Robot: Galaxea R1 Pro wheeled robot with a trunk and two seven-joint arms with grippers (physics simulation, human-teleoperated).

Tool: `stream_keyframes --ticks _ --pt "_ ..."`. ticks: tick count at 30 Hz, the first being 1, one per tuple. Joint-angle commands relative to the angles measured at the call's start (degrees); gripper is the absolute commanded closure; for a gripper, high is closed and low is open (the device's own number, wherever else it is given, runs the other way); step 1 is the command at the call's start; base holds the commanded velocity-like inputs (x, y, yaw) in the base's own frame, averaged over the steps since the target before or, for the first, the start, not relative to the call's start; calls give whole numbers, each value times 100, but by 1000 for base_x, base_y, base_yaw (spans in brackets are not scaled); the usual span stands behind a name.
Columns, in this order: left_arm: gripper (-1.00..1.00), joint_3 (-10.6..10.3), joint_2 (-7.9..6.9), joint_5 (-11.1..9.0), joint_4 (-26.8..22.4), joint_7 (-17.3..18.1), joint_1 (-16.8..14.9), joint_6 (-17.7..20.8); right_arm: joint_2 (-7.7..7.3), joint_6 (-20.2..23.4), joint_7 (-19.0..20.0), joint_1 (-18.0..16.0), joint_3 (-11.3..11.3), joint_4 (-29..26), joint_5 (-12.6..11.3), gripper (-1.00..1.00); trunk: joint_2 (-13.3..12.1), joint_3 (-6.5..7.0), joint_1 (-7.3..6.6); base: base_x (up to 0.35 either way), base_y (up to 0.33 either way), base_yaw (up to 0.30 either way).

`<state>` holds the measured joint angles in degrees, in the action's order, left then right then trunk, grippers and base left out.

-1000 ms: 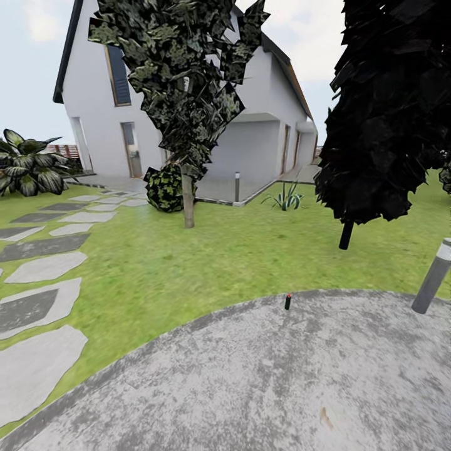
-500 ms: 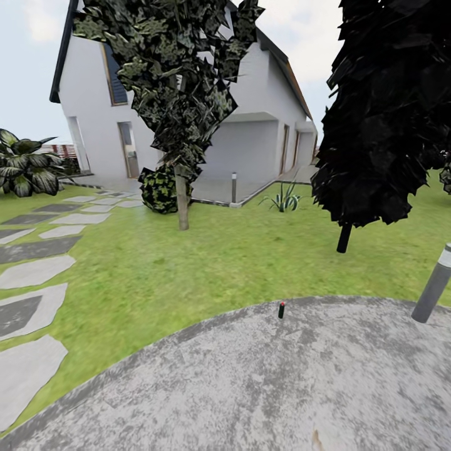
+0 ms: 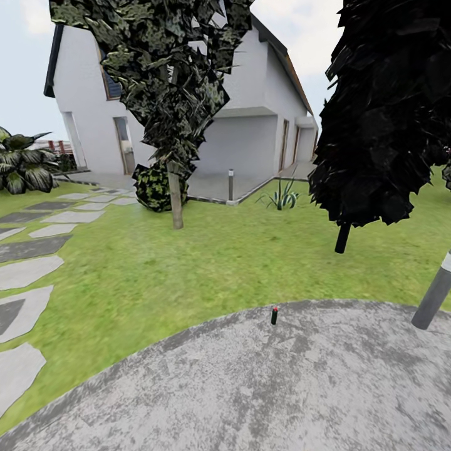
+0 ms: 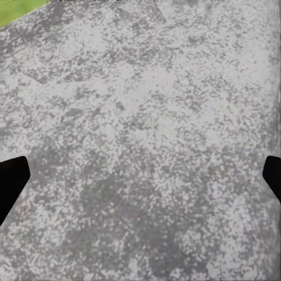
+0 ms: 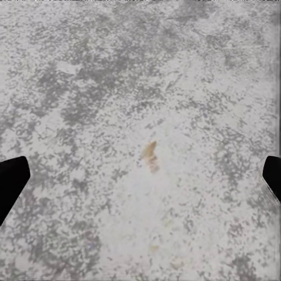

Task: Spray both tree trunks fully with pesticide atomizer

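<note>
The pesticide atomizer, a tiny dark bottle with a red top, stands upright on the floor, close to the curved edge where the mottled grey concrete meets the lawn. It is ahead of me, some way off. In the left wrist view my left gripper is open, its dark fingertips at the picture's two sides, with bare concrete between them. The right gripper is open the same way over concrete with a small brown stain. Both trees of the task are in the head view.
A dark-leaved tree with a thin pale trunk stands on the lawn at left. A near-black tree stands at right. A grey bollard lamp leans at the paving's right edge. Stepping stones run along the left; the white house is behind.
The whole head view has shifted: the house, trees and atomizer sit further left and the atomizer lower in the picture, so the camera has moved. Nothing in the scene itself has moved.
</note>
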<state>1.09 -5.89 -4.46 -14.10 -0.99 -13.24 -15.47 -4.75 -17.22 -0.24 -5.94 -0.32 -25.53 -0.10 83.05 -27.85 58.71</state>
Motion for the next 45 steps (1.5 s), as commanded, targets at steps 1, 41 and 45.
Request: stream_keyframes --ticks 1,41,45 --pt "-100 -4 0 -46 4 3 -4 -18 0 -18 -2 -4 -3 7 0 -100 3 -15 2 265 -231 0" --pt "-100 5 -9 -46 4 3 -4 -20 0 -18 -2 -4 -3 22 1 -100 3 -379 2 281 -205 0" --pt "-100 5 -9 -46 4 3 -4 -22 0 -21 -2 -4 -3 22 1 -100 3 -390 2 296 -173 0"
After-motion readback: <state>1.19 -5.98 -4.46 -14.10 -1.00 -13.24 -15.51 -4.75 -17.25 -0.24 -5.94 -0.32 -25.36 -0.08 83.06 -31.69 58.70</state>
